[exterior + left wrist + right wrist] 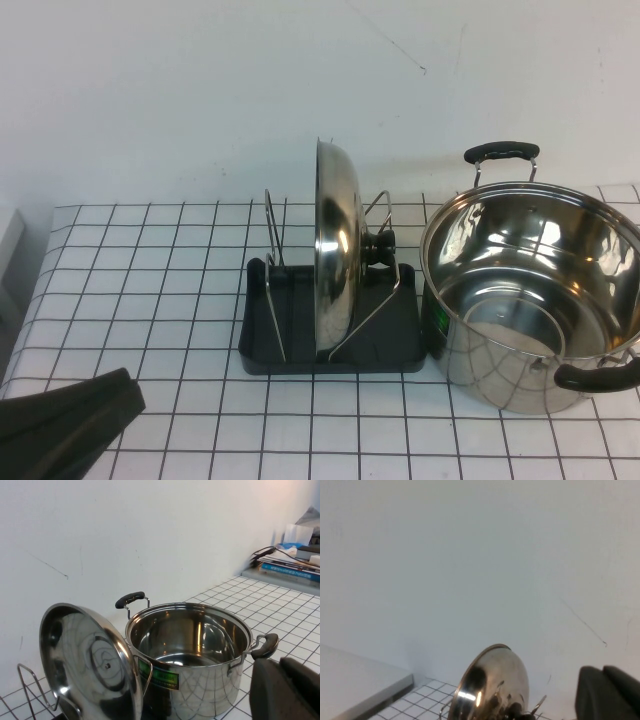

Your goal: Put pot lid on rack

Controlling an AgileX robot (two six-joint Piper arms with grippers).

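We find the pot lid [338,250] standing on edge in the rack [330,345], slotted between the wire loops, its black knob [381,247] pointing toward the pot [535,290] that sits just beside the rack. The lid's disc runs front to back across the rack, upright or nearly so — by our judgement the placing is already done, and what remains is only to keep clear of it.

The left gripper [95,405] sits at the near edge of the table, on the rack's far side from the pot and well apart from the lid; its fingers are together and hold nothing. In the left wrist view we see the lid's [90,660] hollow underside with the pot [192,655] beyond it. The right gripper [610,692] does not appear in the high view at all; in its own wrist view only a dark corner of it shows, closed and empty, with the lid [495,685] low in front of it. So we judge the left arm the nearer of the two, though we cannot place the right one.

Hidden from us: where the lid's lower rim meets the tray, masked by the wires and rack wall.
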